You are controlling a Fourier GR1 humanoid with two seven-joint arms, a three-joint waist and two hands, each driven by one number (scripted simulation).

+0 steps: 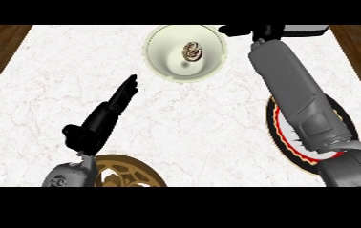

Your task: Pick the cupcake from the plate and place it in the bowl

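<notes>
Left hand (106, 115): fingers straight and held together, pointing up and to the right across the bare counter (63, 74). Thumb sticks out at the lower left of the palm. Nothing held. Fingertips end short of the bowl (158, 55), with a clear gap of marble between them. Grey left forearm comes in at the lower left corner.

Right hand (247, 30): at the top edge, just right of the bowl's rim. Only a dark bulk shows, partly cut off by the edge; cannot tell how its fingers stand. It is not over the cupcake. Right forearm (296, 93), grey, runs in a long diagonal from the lower right up to that hand and crosses over the plate (276, 127).

Cupcake (192, 50): lies inside the bowl, near its middle, a small brown swirled lump. No hand touches it.

Bowl: pale cream, round, at top centre of the counter.

Plate: at the right, dark rim with a red ring and white inner part, mostly hidden under the forearm.

A brown and gold patterned disc (130, 172) sits at the bottom edge, beside the left forearm.

Counter: white marble with faint veins; wood shows at both upper corners.
</notes>
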